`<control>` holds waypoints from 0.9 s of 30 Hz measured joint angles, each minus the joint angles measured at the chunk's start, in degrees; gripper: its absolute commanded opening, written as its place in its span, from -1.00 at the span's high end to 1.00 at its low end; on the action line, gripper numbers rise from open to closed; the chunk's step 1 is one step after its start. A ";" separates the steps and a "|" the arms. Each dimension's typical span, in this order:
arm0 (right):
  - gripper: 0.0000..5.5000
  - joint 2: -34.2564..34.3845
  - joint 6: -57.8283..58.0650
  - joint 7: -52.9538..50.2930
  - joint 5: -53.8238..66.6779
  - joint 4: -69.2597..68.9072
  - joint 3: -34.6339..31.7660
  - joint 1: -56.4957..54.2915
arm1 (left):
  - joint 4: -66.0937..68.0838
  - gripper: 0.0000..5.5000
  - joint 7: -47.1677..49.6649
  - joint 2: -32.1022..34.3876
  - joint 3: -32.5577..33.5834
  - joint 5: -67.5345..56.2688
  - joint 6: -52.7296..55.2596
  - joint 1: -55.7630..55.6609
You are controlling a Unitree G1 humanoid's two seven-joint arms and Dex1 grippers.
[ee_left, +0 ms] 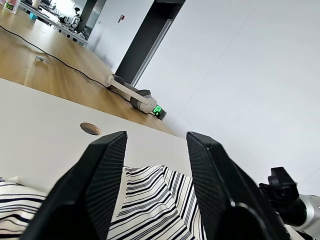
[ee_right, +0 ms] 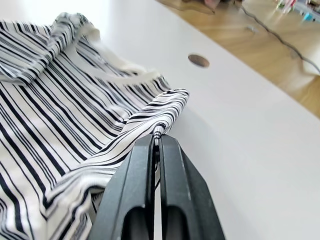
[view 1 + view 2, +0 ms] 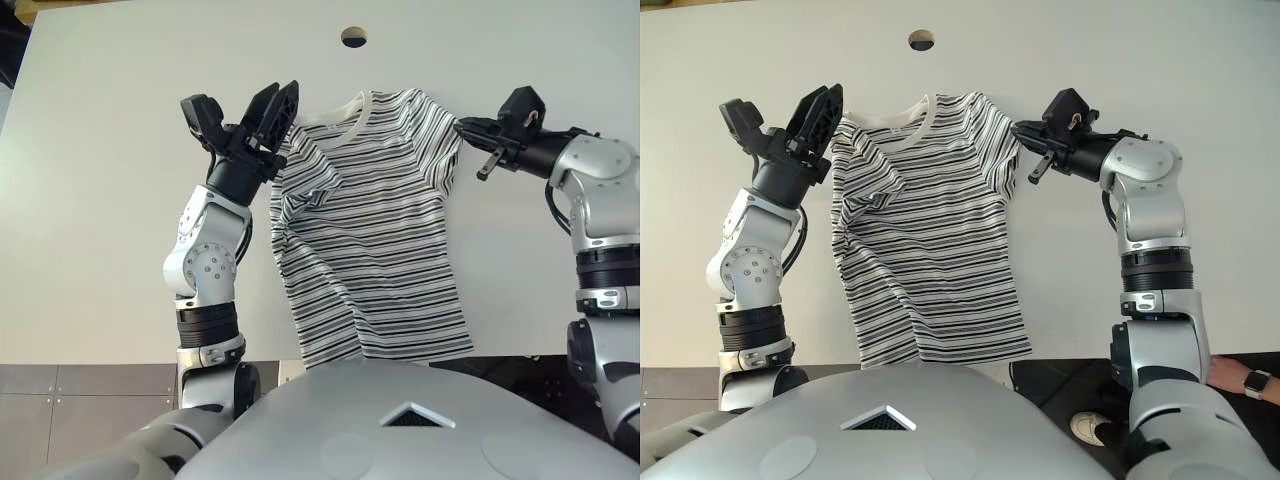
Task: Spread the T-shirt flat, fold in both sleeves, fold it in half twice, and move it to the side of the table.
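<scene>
A black-and-white striped T-shirt (image 3: 370,230) lies lengthwise on the white table (image 3: 100,200), collar at the far end and hem at the near edge. Its left side is rumpled and folded inward. My left gripper (image 3: 282,92) stands open above the shirt's left shoulder, fingers pointing forward, holding nothing; between its fingers (image 1: 107,175) the striped cloth (image 1: 150,200) shows below. My right gripper (image 3: 462,125) is shut on the edge of the right sleeve (image 2: 165,100), its tips (image 2: 157,137) pinching the fabric slightly off the table.
A round cable hole (image 3: 353,37) sits in the table beyond the collar. Bare tabletop stretches wide to the left of the shirt and somewhat less to the right. A wooden tabletop (image 2: 280,50) lies past the far edge.
</scene>
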 measured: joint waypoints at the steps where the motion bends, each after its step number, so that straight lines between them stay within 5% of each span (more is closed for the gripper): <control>1: 0.96 -0.01 0.65 -0.07 0.15 -1.75 0.00 0.23 | 0.00 0.20 -0.03 0.00 0.01 0.01 -0.09 0.00; 11: 0.96 5.27 5.05 -0.49 0.97 -9.16 6.55 0.65 | 0.05 0.20 -0.44 -0.05 0.02 0.03 -0.31 0.00; 24: 0.96 16.22 5.22 -3.61 -0.09 6.57 11.68 -5.07 | 0.57 0.20 -0.25 -0.89 0.12 -0.48 -0.31 -0.16; 27: 0.77 16.73 5.17 -2.91 0.48 8.13 11.49 -5.40 | 1.22 0.20 -0.19 -0.91 0.12 -0.46 -0.31 -0.80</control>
